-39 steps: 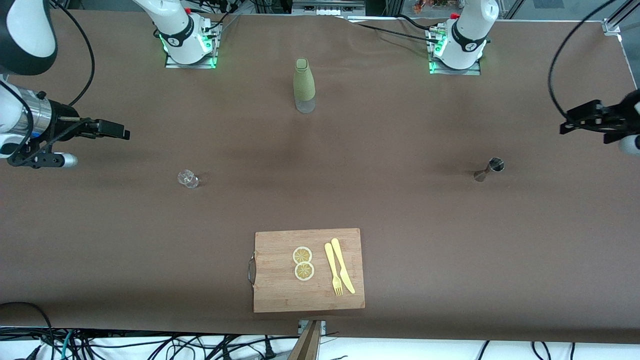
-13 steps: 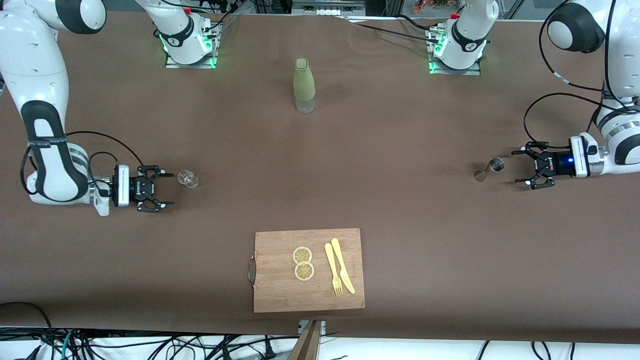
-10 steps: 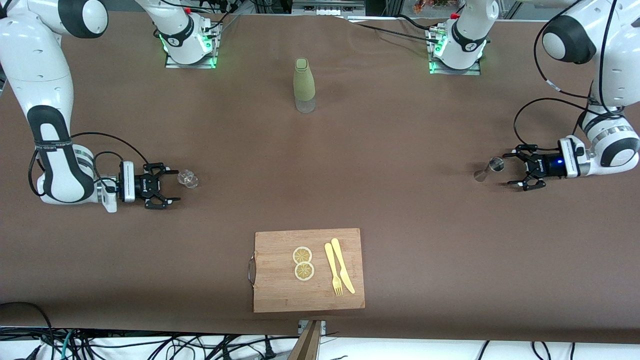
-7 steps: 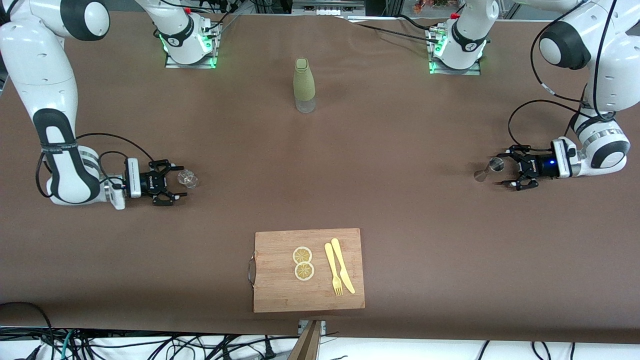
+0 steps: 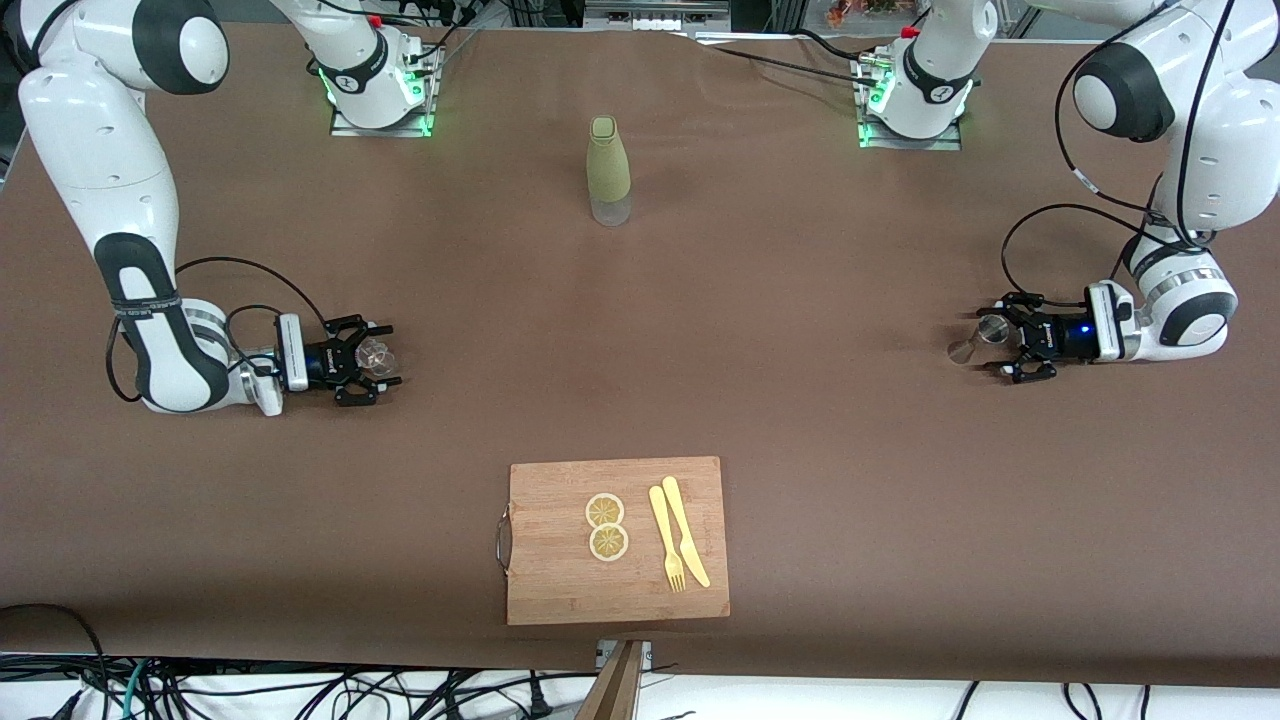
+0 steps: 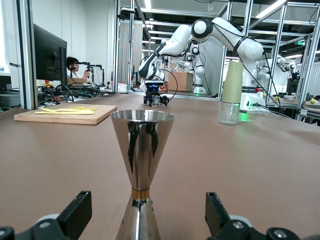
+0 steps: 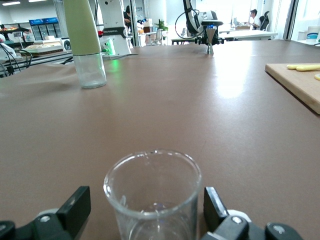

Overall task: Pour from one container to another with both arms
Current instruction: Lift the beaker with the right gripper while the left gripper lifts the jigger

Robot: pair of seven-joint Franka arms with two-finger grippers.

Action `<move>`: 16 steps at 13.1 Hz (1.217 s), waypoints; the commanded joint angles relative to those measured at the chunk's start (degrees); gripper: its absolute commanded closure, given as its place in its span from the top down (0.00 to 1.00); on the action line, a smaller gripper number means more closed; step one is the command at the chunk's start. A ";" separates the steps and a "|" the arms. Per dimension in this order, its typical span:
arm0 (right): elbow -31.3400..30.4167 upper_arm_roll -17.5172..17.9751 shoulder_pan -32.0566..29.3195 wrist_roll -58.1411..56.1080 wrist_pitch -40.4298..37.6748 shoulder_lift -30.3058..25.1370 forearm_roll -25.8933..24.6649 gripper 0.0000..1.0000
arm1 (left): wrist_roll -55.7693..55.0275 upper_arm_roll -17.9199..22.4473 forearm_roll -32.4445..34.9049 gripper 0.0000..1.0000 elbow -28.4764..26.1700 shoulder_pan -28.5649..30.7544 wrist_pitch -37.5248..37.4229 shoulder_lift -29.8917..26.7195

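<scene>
Brown desk (image 5: 640, 330). Left gripper (image 5: 1012, 342) at 3 o'clock, jaws open around steel jigger (image 5: 980, 335); right gripper (image 5: 372, 358) at 9 o'clock, open around glass beaker (image 5: 376, 355). Recommended: centre, close squarely, lift upright.

A plain brown table (image 5: 800, 420) carries everything. The two arms are white with black bands and dark cables; the left gripper (image 5: 1012, 342) and right gripper (image 5: 372, 359) are black. A bottle (image 5: 608, 170) has a matte olive-green sleeve over a clear base. The glass (image 7: 152, 197) is colourless and transparent; the jigger (image 6: 142, 170) is mirror-bright silver. The cutting board (image 5: 617, 540) is light tan wood, with two yellow lemon slices (image 5: 606, 526) with white rims and a pale yellow fork (image 5: 667, 540) and knife (image 5: 685, 530).
</scene>
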 commanded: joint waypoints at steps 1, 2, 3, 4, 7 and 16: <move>0.29 1.00 -0.29 -1.90 -2.45 1.61 0.82 0.84 | 11.97 -0.56 -0.54 1.00 0.03 -0.12 -0.56 1.14; 0.29 1.00 -0.38 -3.21 -2.63 1.70 1.52 0.61 | 11.97 -0.65 -0.54 1.00 0.03 -0.21 -0.56 1.14; 0.29 0.91 -0.47 -3.65 -2.81 1.79 2.92 0.43 | 11.97 -0.65 -0.54 1.00 0.03 -0.30 -0.56 1.14; 0.29 0.91 -0.56 -3.57 -3.94 2.40 3.19 0.32 | 11.97 -1.26 -0.54 1.00 0.03 -0.39 -0.48 1.14; 0.38 0.91 -0.82 -3.31 -6.58 2.67 3.28 0.06 | 11.79 -1.53 -0.45 0.84 0.12 -0.39 -0.48 1.14; 0.82 2.66 3.04 3.61 -13.18 1.97 4.95 0.00 | 11.70 -1.18 0.17 0.66 0.12 0.05 -0.74 1.06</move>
